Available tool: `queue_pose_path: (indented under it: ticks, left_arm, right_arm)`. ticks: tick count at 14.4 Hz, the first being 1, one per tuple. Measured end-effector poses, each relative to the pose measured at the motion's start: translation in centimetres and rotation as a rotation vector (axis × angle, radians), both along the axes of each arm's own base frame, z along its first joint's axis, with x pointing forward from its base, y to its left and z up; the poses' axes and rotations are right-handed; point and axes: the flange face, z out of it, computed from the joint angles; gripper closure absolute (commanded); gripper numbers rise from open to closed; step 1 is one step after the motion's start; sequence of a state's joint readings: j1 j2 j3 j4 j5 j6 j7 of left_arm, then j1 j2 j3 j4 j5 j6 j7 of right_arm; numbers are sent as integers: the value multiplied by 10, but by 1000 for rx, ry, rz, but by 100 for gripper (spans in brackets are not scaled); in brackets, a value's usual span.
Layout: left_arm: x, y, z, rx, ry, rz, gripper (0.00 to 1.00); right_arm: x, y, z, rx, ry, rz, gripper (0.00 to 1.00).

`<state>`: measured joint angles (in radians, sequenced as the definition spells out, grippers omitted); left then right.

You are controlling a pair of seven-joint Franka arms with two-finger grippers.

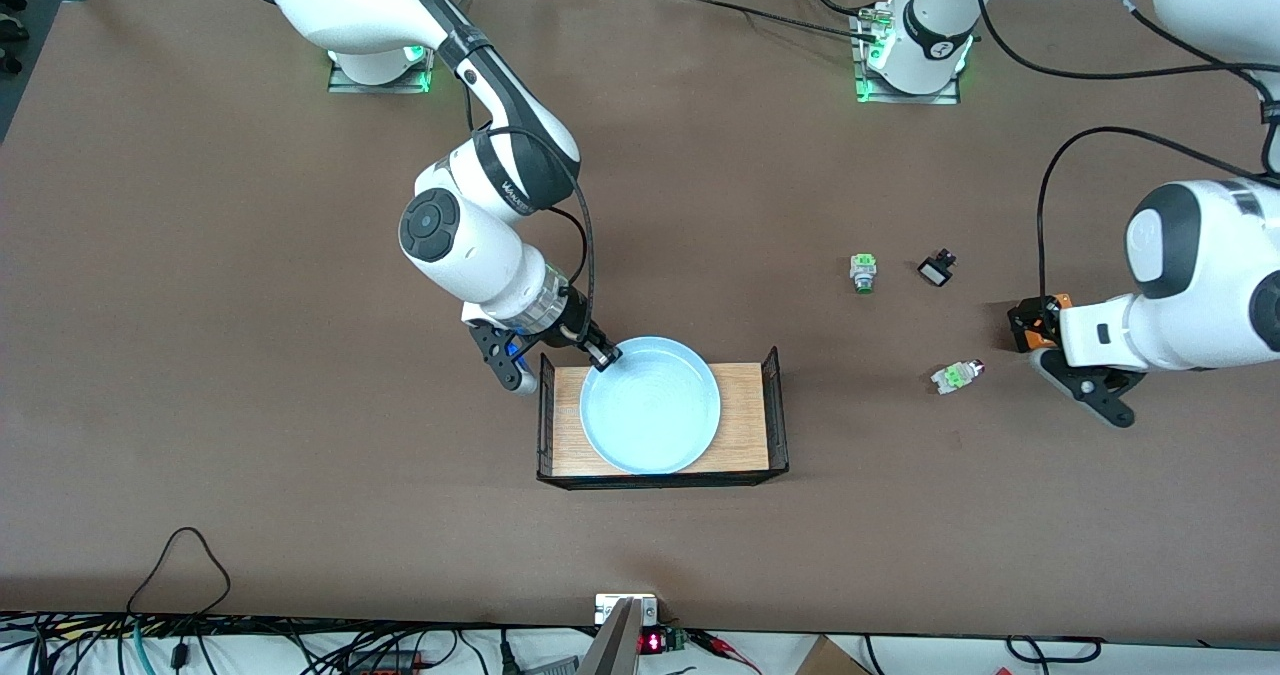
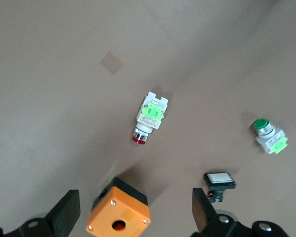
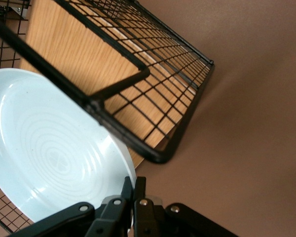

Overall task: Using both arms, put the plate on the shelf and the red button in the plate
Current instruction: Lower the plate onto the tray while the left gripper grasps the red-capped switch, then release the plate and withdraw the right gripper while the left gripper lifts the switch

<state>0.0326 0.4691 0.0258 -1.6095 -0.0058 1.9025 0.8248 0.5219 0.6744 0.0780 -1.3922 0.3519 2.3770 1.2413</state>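
Observation:
The pale light-blue plate (image 1: 650,420) lies on the wooden board of a wire-ended rack. My right gripper (image 1: 604,355) is shut on the plate's rim at the edge toward the robots. The right wrist view shows the two fingers (image 3: 133,190) pinched on the rim of the plate (image 3: 44,148). The red button (image 1: 957,376) lies on its side on the table toward the left arm's end; it also shows in the left wrist view (image 2: 149,118). My left gripper (image 1: 1035,340) is open and empty, its jaws wide apart (image 2: 134,207) over an orange box, beside the red button.
The rack (image 1: 745,415) has black wire walls at both ends (image 3: 138,113). The orange box (image 2: 119,212) with a hole in its top sits under the left gripper. A green-capped switch (image 1: 862,272) and a small black-and-white part (image 1: 936,269) lie farther from the front camera than the red button.

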Motion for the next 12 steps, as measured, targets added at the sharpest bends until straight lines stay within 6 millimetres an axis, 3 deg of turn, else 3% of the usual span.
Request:
queue_pose_path:
  ticks: [1, 2, 8, 10, 12]
  left_arm:
    - [2, 0, -10, -10, -1, -60, 0]
    - [4, 0, -22, -17, 3, -98, 0]
    - [-4, -21, -103, -39, 27, -177, 0]
    - [-7, -24, -115, -36, -19, -182, 0]
    - [-10, -31, -124, -38, -60, -191, 0]
  right_arm:
    - [0, 0, 0, 0, 0, 0, 24]
    - [0, 0, 0, 0, 0, 0, 0]
    - [2, 0, 11, 4, -1, 3, 0]
    - [5, -7, 27, -1, 21, 11, 0]
    - [10, -21, 57, -9, 54, 24, 0]
